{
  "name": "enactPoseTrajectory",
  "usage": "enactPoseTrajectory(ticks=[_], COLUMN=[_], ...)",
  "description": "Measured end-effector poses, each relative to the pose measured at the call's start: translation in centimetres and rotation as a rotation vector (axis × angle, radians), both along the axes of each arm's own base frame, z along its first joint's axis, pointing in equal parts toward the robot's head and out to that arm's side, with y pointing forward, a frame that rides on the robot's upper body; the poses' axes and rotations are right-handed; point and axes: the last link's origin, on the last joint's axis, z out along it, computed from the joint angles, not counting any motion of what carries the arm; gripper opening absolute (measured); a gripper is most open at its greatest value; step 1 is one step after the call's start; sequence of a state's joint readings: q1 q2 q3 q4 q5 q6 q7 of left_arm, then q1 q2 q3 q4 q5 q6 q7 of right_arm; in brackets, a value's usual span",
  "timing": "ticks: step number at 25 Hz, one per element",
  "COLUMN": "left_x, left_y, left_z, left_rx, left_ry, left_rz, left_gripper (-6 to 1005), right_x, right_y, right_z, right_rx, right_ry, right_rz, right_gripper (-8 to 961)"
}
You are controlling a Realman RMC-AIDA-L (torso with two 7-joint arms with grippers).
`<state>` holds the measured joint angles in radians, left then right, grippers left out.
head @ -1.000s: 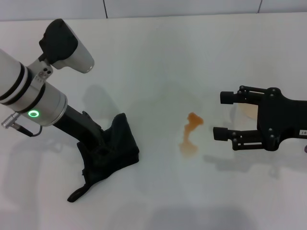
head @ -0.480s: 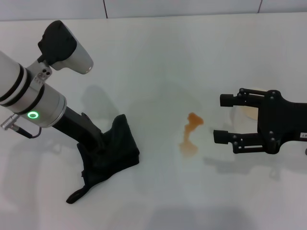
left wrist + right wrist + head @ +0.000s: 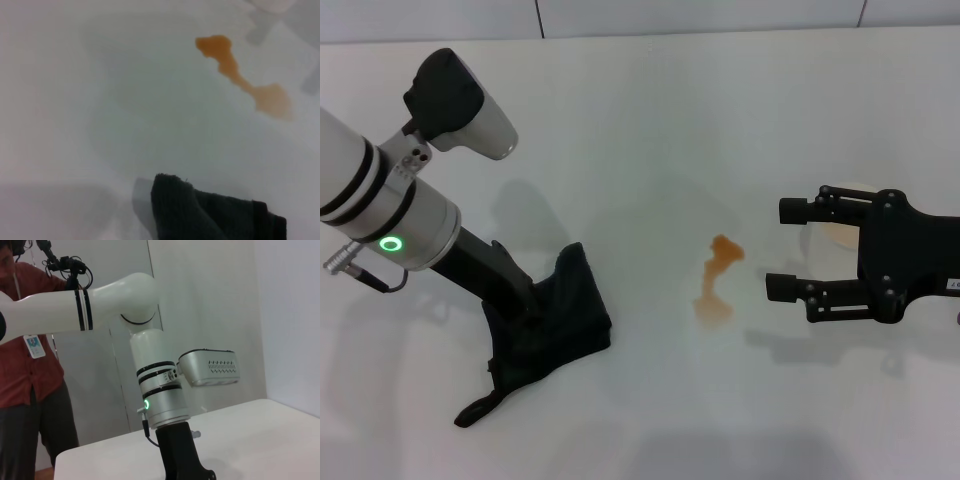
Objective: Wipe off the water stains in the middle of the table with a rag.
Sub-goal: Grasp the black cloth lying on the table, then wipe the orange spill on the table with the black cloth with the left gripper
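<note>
Fingers of my left gripper are buried in the black, bunched soft cloth rag, so I cannot tell whether they pinch it. That white-and-black left arm slants down steeply onto the rag, which lies on the broad plain white matte table, well apart from the orange-brown water stains and on their left. My black right gripper lies level well above the table, just right of the stains, its two fingers spread wide and pointing toward them. I count one rag with one thin tail, one smear made of two blobs joined by a narrow neck, and two grippers. From the left wrist camera, the stains sit beyond the rag's edge, not touching it.
</note>
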<state>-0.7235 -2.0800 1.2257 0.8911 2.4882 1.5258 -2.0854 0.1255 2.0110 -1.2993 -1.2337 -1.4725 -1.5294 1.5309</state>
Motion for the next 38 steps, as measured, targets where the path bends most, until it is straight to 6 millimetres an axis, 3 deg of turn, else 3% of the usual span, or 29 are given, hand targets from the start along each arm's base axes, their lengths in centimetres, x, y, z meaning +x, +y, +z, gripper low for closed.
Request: enactPoseTrajectory(ticks=[3, 5, 11, 15, 25, 38], left_x=[0.1, 0.1, 0.4, 0.7, 4.1, 5.8], left_y=[0.1, 0.1, 0.1, 0.3, 2.3, 4.1], left_z=[0.0, 0.0, 0.0, 0.0, -1.1, -3.1], left_rx=[0.001, 0.000, -0.011, -0.008, 0.037, 0.099], left_ry=[-0.006, -0.008, -0.011, -0.023, -0.144, -0.235], left_rz=[-0.001, -0.007, -0.025, -0.032, -0.133, -0.220], left_gripper=[186, 113, 83, 82, 81, 79], right_x=[0.0, 0.0, 0.0, 0.0, -0.3, -0.4], right_y=[0.0, 0.0, 0.0, 0.0, 0.5, 0.9], right_z=[0.0, 0.0, 0.0, 0.0, 0.4, 0.8], right_rx=[0.000, 0.000, 0.001, 0.004, 0.024, 0.043], right_ry=[0.000, 0.000, -0.001, -0.001, -0.005, -0.005], right_rz=[0.002, 0.002, 0.003, 0.006, 0.014, 0.018], right_gripper=[832, 832, 833, 833, 832, 833])
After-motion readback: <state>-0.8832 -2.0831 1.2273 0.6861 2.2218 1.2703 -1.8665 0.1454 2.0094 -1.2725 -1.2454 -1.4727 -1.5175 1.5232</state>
